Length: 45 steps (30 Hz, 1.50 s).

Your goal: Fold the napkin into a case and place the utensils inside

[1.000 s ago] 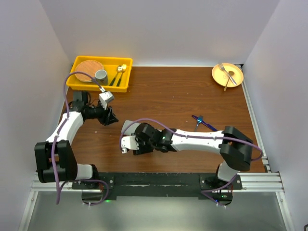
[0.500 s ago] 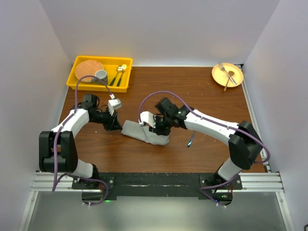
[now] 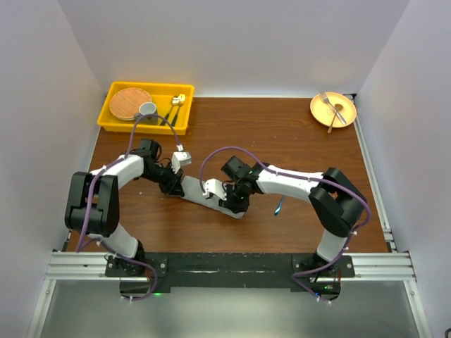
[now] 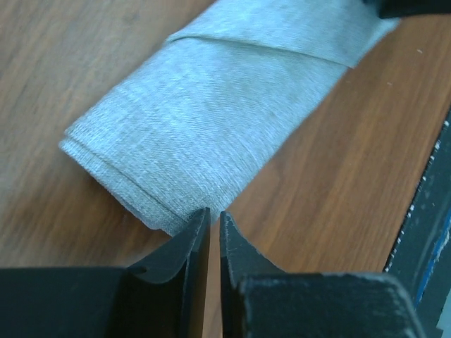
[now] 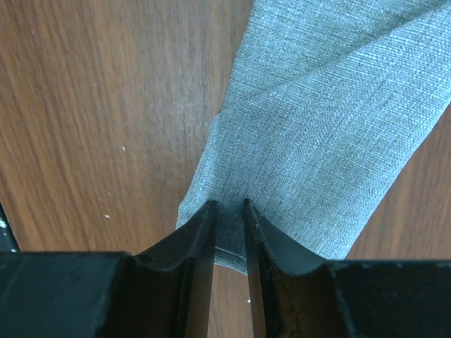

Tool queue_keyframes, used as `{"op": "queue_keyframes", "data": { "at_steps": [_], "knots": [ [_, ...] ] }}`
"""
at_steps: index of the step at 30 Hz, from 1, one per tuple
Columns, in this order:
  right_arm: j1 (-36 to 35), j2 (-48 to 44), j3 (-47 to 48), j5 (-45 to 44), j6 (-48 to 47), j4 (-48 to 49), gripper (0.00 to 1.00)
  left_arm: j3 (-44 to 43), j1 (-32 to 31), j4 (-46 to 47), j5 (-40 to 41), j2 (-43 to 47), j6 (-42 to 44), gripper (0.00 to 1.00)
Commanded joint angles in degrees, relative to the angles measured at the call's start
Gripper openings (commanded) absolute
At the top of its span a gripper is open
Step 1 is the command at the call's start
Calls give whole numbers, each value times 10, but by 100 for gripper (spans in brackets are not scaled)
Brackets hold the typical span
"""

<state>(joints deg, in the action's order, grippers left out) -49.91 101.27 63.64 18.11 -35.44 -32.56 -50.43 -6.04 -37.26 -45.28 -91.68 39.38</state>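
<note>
The napkin (image 3: 199, 191) lies on the wood as a narrow grey folded strip between my two grippers. My left gripper (image 3: 173, 185) is at its left end. In the left wrist view the jaws (image 4: 214, 213) stand almost together, nipping the near corner edge of the napkin (image 4: 204, 120). My right gripper (image 3: 235, 202) is on the strip's right end. In the right wrist view the gripper (image 5: 230, 204) is shut on a pinch of the napkin (image 5: 331, 120), with cloth showing between the fingers. A slim blue utensil (image 3: 280, 206) sticks out from under the front side of my right forearm, partly hidden by it.
A yellow tray (image 3: 162, 130) at the back left holds a wooden plate (image 3: 130, 103), a grey cup (image 3: 147, 108) and dark-handled cutlery (image 3: 173, 109). A yellow plate (image 3: 345, 113) with a silver fork (image 3: 330, 105) sits at the back right. White walls close in both sides.
Both grippers have come down onto the ends of the napkin and closed. The left arm moved right and nearer, and the right wrist settled lower on the strip's right end.
</note>
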Motion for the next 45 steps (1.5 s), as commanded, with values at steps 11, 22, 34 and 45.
{"op": "queue_keyframes", "data": {
  "at_steps": [11,22,34,45],
  "knots": [
    [37,-32,91,132,74,-50,56,-187,-31,89,32,-150,-97,30],
    [115,0,111,101,9,-94,55,-197,-8,50,43,-108,-120,42],
    [76,69,86,131,27,-45,54,-188,-37,89,80,-166,-118,41],
    [30,47,84,116,75,-22,57,-276,-84,88,86,-220,-154,41]
  ]
}}
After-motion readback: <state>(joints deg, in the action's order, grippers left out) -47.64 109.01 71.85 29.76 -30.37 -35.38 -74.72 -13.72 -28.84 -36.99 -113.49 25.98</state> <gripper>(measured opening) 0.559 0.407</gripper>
